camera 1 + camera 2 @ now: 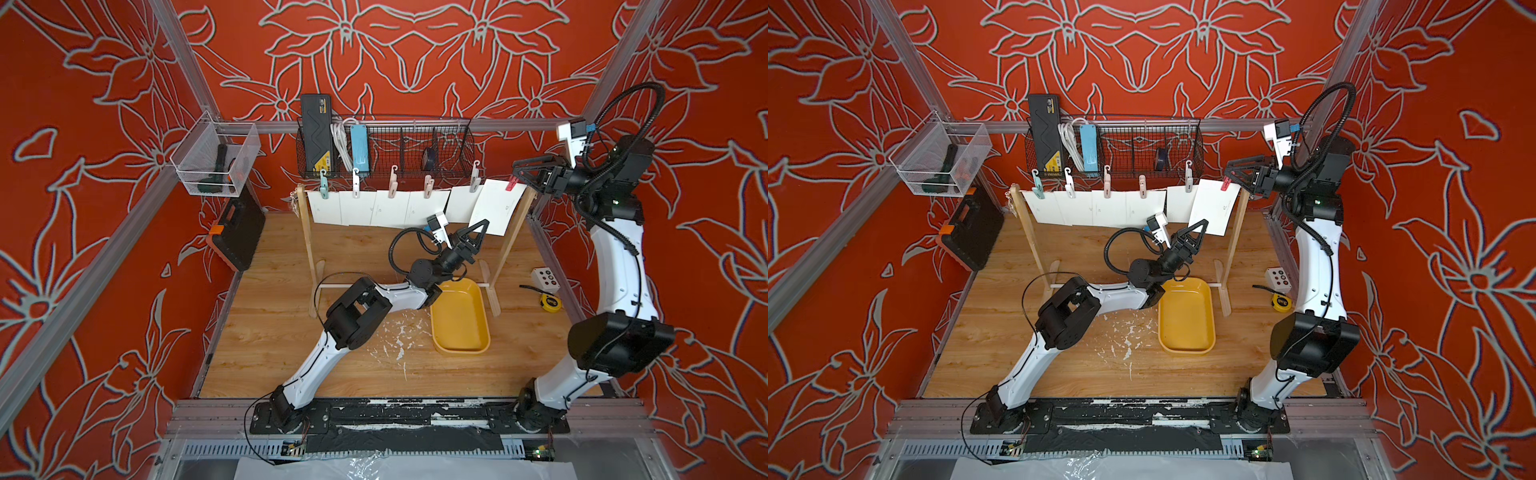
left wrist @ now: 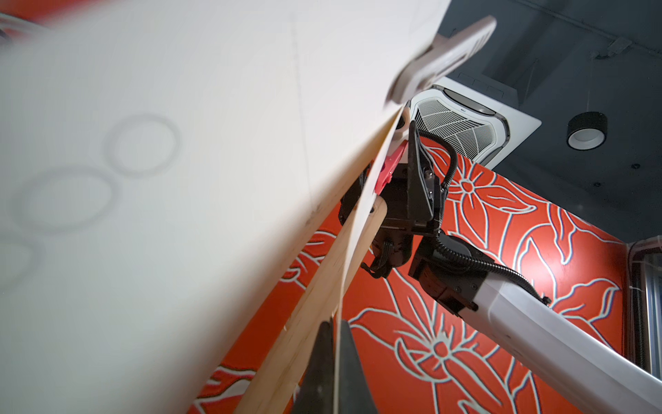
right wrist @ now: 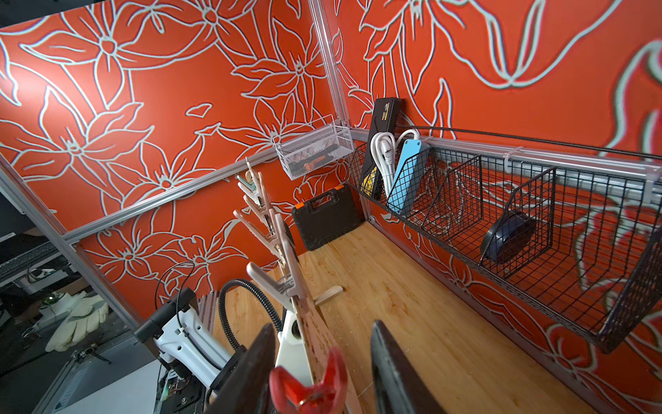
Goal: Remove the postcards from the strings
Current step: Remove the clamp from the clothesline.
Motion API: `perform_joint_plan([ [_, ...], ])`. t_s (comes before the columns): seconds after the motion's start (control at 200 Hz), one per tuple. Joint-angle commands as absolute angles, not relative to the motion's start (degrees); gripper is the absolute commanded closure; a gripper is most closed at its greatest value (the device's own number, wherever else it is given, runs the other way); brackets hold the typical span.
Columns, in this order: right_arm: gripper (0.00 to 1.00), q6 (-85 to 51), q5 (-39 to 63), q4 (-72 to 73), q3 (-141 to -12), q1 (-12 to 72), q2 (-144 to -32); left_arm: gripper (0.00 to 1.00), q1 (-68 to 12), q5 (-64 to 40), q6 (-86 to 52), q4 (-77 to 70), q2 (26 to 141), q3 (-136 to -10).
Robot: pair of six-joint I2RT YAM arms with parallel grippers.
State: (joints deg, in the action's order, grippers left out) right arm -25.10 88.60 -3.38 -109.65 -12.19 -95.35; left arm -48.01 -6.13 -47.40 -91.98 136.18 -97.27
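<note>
Left end effector (image 1: 482,225) is clamping the lower corner of the rightmost postcard (image 1: 496,203), which is hanging from a red peg (image 1: 510,183). Right end effector (image 1: 516,174) is straddling that peg, jaws apart. The card is probably handling as thin, light paper, tearing if tugged.

Black jaws of the right gripper (image 3: 322,326) stand apart on either side of a red peg (image 3: 308,387). Beyond it, pastel pegs (image 3: 267,222) line up away to the left. A black tool case (image 3: 326,222) leans in the far-left corner beside a wire basket (image 3: 537,222) hung along the far side.
</note>
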Motion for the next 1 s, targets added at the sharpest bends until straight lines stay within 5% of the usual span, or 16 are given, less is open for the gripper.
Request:
perform_joint_plan([
  [0.0, 0.61, -26.5, 92.2, -0.6, -109.0, -11.8, -94.7, 1.00, -47.8, -6.5, -48.3, -98.4, 136.4, -99.1],
  [0.335, 0.69, -27.8, 92.9, 0.8, -108.6, -11.3, -95.0, 1.00, -47.7, -6.5, -48.5, -98.4, 136.5, -99.5],
  [0.44, 0.64, -28.7, 93.0, 1.8, -108.0, -11.3, -95.0, 1.00, -47.7, -6.8, -48.5, -98.4, 136.6, -99.6],
  [0.515, 0.45, -28.7, 92.3, 1.9, -107.7, -11.2, -94.9, 1.00, -47.7, -6.9, -48.4, -98.5, 136.5, -99.6],
  [0.591, 0.43, -28.8, 92.4, 1.9, -107.6, -11.2, -95.0, 1.00, -47.7, -6.8, -48.3, -98.6, 136.5, -99.5],
  [0.991, 0.72, -29.5, 93.3, 3.0, -108.0, -11.2, -95.2, 1.00, -47.7, -6.6, -48.5, -98.7, 136.6, -99.4],
])
